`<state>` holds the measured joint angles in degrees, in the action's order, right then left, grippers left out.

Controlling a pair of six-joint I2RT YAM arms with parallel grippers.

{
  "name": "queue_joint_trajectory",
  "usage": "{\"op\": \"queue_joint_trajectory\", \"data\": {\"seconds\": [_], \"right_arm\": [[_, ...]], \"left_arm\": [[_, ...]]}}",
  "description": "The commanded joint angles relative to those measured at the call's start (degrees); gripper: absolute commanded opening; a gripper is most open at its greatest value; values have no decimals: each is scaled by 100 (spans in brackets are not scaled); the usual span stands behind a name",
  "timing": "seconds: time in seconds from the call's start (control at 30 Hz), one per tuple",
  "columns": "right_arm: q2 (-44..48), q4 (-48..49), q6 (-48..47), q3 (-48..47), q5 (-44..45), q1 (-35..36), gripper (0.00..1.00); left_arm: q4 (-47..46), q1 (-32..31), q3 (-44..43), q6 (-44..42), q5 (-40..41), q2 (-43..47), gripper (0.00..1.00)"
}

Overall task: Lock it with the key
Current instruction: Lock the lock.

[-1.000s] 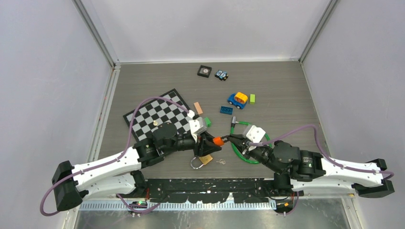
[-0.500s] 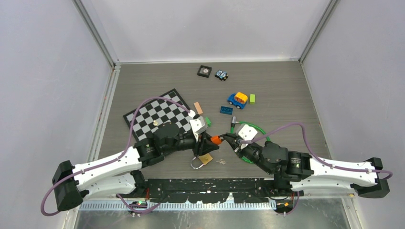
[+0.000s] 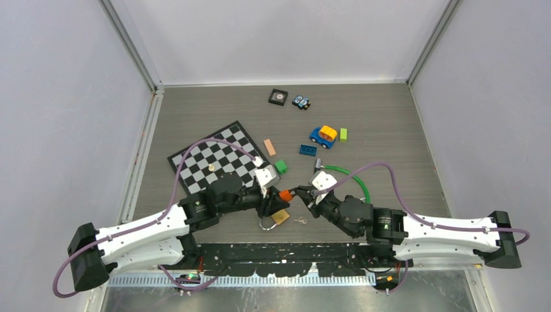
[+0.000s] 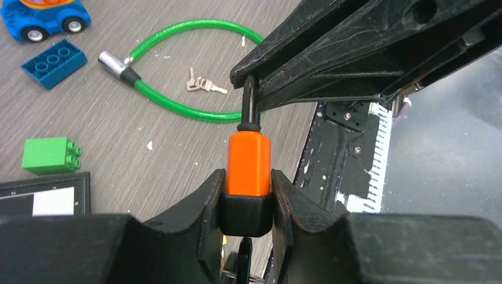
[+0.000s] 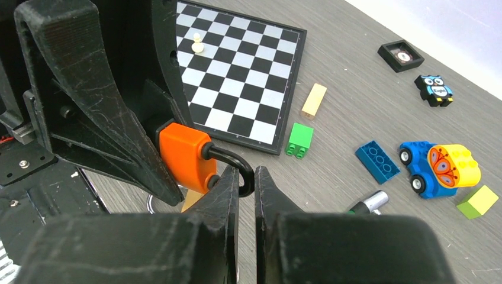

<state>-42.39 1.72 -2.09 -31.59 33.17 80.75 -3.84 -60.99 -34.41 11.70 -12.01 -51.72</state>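
Orange padlock (image 3: 284,194): it is held above the table, in the lower centre of the top view, between the two grippers.
Shackle (image 5: 232,164): it is pointed toward the right arm; whether it is pressed fully home cannot be told.
Left gripper (image 4: 248,190): it is closed part way, and the orange body is clamped between its fingers.
Right gripper (image 5: 247,179): it is almost closed, and the bow of the shackle is pinched at the fingertips.
Change: compared with one second ago, the padlock and both grippers are shifted a little to the left in the top view. The right arm is stretched further across, and less of the green cable lock (image 3: 354,179) is uncovered.
Keys (image 3: 299,220): they are left on the table, just below the padlock in the top view, near the brass padlock (image 3: 279,217). They are touched by no gripper.
Meaning: only the padlock is repositioned. The key step is judged not yet begun, and one gripper will probably have to be freed for the keys.
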Motion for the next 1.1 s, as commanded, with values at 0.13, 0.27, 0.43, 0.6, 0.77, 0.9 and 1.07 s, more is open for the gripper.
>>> {"op": "queue_joint_trajectory", "data": {"seconds": [0.13,0.27,0.43,0.6,0.77,0.9,1.07], "right_arm": [[-786,1385,966,176,-1840,537,1],[-1007,1653,970,145,-1692,818,1],[-1323,2039,1033,82,-1683,1037,1],[-1664,2239,1050,-75,-1616,1407,1],[-1781,2460,1119,-17,-1508,1528,1],[-1299,2045,860,40,-923,1531,1],[-390,1093,357,-30,162,1523,1]], "left_arm": [[-2415,270,-288,-49,-79,-144,0],[-2757,534,-375,111,-421,-367,0],[-2816,575,-578,82,-536,-640,0],[-2913,670,-564,68,-522,-695,0],[-2841,720,-601,54,-549,-647,0],[-2584,729,-531,42,-645,-485,0],[-1838,729,-511,-59,-1133,-209,5]]}}
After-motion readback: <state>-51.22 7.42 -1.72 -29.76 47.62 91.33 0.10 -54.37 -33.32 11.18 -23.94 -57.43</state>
